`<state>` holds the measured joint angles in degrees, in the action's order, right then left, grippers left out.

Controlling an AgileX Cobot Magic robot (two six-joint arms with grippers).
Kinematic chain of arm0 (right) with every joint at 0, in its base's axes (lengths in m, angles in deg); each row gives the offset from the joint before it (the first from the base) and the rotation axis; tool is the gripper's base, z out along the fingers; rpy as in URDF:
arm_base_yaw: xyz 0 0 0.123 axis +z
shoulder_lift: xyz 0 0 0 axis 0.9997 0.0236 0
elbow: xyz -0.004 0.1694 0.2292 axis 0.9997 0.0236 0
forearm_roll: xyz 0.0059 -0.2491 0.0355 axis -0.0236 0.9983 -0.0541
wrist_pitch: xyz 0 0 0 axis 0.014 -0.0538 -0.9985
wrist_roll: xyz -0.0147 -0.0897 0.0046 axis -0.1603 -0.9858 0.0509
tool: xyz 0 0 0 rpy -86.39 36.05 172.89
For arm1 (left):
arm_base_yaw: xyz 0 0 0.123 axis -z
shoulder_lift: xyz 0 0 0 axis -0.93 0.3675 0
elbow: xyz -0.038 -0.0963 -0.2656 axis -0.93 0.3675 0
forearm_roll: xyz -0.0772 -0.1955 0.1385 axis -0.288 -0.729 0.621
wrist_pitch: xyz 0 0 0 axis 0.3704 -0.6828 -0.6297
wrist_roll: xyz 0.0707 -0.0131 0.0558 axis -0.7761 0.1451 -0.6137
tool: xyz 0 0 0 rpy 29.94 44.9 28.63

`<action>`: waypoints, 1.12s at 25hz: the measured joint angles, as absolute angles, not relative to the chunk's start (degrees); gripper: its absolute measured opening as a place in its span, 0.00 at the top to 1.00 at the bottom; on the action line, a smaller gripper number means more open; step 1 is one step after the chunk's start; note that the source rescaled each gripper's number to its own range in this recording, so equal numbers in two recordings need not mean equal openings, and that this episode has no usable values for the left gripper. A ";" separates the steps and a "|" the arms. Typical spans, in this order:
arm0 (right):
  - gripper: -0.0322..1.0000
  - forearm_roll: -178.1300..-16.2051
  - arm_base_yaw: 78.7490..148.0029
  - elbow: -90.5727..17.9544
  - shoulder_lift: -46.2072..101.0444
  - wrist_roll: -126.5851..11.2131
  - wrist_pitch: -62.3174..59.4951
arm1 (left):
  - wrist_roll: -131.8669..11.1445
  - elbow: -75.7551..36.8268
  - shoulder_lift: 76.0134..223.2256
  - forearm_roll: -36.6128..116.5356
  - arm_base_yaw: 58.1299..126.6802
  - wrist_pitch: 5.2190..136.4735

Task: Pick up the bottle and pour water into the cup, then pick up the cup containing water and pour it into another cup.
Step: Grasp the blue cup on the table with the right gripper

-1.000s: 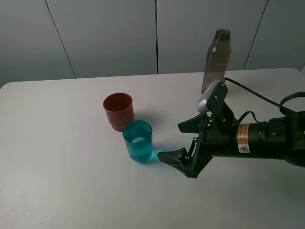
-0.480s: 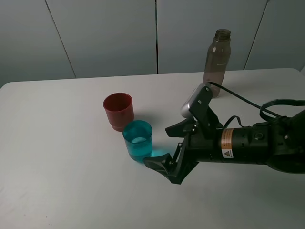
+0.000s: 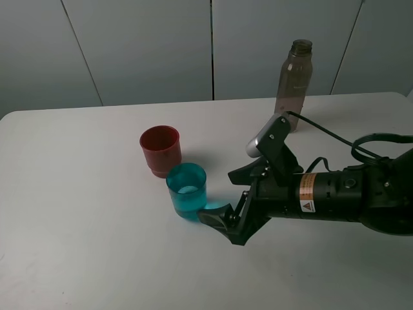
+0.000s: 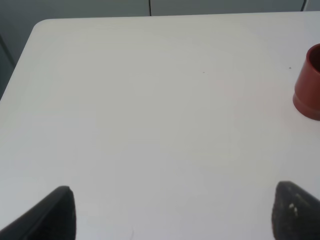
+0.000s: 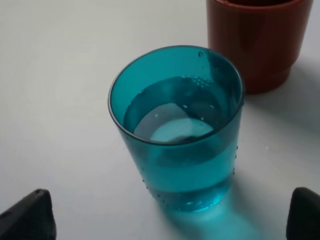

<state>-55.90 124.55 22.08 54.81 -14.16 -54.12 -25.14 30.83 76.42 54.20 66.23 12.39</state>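
so we're on the second half here: the translucent teal-blue plastic tumbler [image 5: 175,135] stands upright on the white worktop [image 3: 84,226] with water in it, close beside the opaque red plastic cup [image 3: 160,150]. the right fingers [image 3: 219,216] are spread wide, level with the tumbler and just beside it, not touching as far as we can tell. next move, we'd guess: slide in around the tumbler, close gently, lift it level, tip over the red one. the left fingers [image 4: 57,212] are spread too, holding nothing. count: one tumbler, one red cup, one tall smoky grey-brown plastic bottle [image 3: 293,84] at the back.
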 joint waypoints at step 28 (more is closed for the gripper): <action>0.00 -45.22 124.55 17.15 54.81 -8.51 -53.53 | -25.14 30.83 76.42 54.20 66.23 12.39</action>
<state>-45.22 124.55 17.15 54.81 -8.51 -53.53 -25.14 30.83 76.42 54.20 66.23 12.39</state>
